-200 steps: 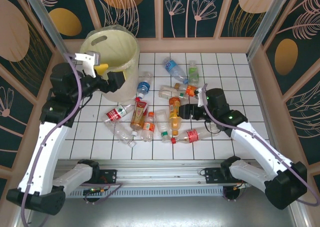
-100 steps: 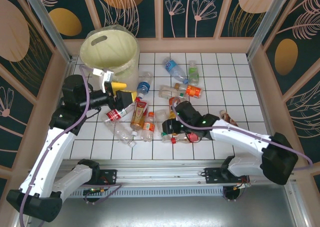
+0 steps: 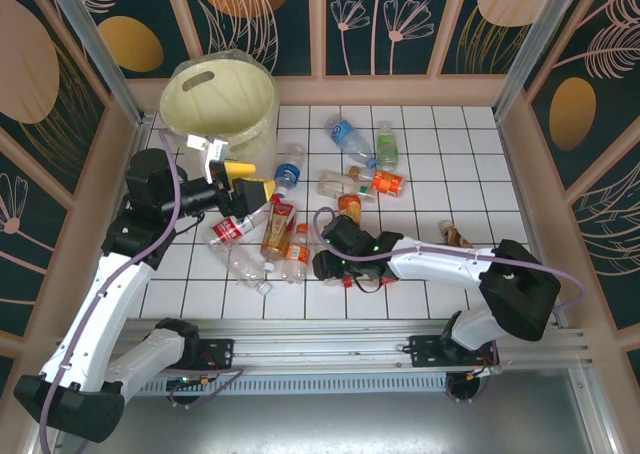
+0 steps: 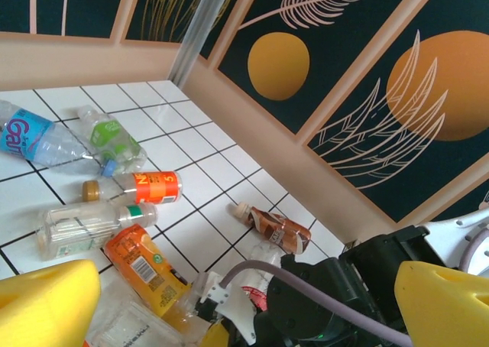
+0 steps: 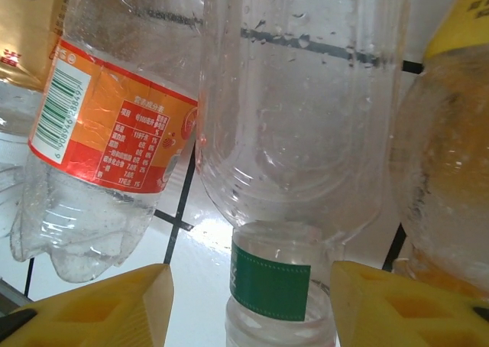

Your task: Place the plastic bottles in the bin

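Plastic bottles [image 3: 280, 226] lie heaped mid-table, with the bin [image 3: 262, 124] at eleven o'clock. Our right gripper [image 5: 244, 286] straddles a clear ribbed bottle [image 5: 298, 118] near its green label, jaws not yet clamped. We judge the thin, slick, rounded plastic may squirt out or crumple, nudging the orange-labelled neighbour [image 5: 107, 125]. Our left gripper [image 3: 250, 177] hangs wide and empty.

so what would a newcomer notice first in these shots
A jumble of plastic bottles lies mid-table on white tiles. The big pale yellow bin stands in the far left corner, the open left gripper near it. The right gripper is down in the pile, straddling a clear green-labelled bottle.
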{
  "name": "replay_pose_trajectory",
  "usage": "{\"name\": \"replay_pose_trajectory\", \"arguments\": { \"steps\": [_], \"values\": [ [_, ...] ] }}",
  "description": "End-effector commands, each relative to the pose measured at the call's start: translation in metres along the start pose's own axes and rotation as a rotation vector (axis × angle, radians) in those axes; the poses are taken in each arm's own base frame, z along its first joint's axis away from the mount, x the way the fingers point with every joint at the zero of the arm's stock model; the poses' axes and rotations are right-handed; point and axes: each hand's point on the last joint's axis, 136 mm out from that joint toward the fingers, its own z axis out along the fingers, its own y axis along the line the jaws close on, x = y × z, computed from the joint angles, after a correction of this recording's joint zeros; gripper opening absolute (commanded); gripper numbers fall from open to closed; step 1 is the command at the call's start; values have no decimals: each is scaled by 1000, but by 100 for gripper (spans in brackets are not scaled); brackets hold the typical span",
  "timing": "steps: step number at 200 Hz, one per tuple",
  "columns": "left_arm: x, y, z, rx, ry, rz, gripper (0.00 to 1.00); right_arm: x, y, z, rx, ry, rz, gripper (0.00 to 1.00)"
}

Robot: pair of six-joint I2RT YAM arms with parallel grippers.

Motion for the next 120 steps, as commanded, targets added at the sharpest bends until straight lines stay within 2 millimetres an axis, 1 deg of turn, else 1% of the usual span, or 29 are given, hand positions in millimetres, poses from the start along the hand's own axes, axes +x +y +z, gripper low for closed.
{"name": "replay_pose_trajectory", "arguments": {
  "steps": [1, 40, 89, 120],
  "values": [
    [-3, -3, 2, 23, -12, 14, 99, -10, 5, 4, 17, -31, 9, 57],
    [-1, -2, 2, 17, -10, 11, 99, -8, -4, 13, 100, -26, 10, 58],
    [-1, 0, 4, 13, -14, 4, 99, -7, -11, 22, 140, -23, 20, 58],
    [0, 1, 4, 11, -15, -3, 99, -5, -20, 25, 184, -19, 36, 56]
  ]
}}
